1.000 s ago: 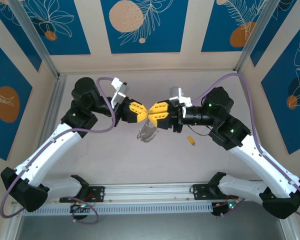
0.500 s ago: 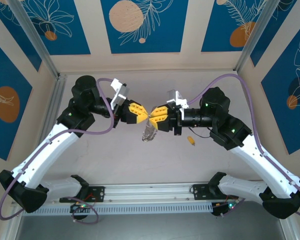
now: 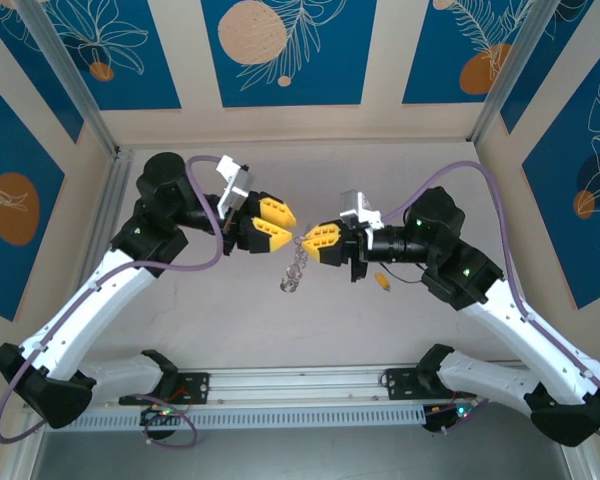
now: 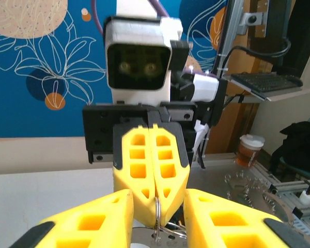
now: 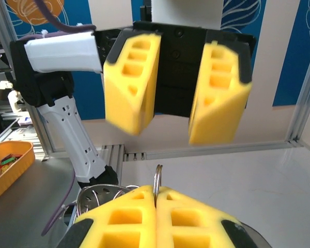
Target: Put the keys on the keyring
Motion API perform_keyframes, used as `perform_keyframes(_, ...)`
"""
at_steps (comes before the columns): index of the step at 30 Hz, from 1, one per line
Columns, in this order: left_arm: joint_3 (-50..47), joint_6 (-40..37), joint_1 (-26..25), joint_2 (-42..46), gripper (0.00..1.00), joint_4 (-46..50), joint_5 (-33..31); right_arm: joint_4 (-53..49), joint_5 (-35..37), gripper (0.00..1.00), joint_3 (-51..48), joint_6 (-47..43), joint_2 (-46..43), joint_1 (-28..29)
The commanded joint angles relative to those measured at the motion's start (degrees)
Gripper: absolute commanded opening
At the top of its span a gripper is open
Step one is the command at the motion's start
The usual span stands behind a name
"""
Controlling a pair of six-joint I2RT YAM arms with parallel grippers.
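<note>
Thin grey metal keyring pinched in blocky yellow right end effector, left end effector spread

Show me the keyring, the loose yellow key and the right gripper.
keyring (image 3: 293,268): top view, on the hoop hanging below the fingertips.
yellow key (image 3: 381,281): top view, middle of its body.
right gripper (image 3: 306,238): top view, between its closed fingertips, pinching the keyring.

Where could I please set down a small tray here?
Bare table lies between the forearms and the front rail, and along the back wall. The centre is crowded: left gripper, right gripper, the hanging keyring, the yellow key.
</note>
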State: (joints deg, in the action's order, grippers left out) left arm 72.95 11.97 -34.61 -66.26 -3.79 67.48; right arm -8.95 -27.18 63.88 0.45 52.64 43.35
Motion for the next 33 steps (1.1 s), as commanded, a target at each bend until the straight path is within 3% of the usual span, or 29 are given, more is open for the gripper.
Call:
perform_keyframes(1,-3.6,14.2,1.6,1.1,0.32,-20.0,2.3,12.8,-2.4,0.0,-3.4,2.3,-3.3,0.3)
perform_keyframes(4,-5.3,25.7,1.9,-0.4,0.32,-35.4,3.5,21.4,-3.5,0.0,-6.9,5.0,-4.2,0.3)
perform_keyframes(7,-5.2,31.7,1.9,-1.9,0.32,-42.5,4.1,28.5,-3.3,0.0,-9.2,7.1,-4.4,0.4)
perform_keyframes(19,-4.8,29.9,1.5,-1.6,0.32,-39.6,4.4,45.0,1.7,0.0,-12.7,11.7,-3.0,1.0)
perform_keyframes(33,-4.3,25.5,-1.4,-1.0,0.22,-35.4,3.9,48.9,5.2,0.0,-12.4,11.2,-0.6,3.6)
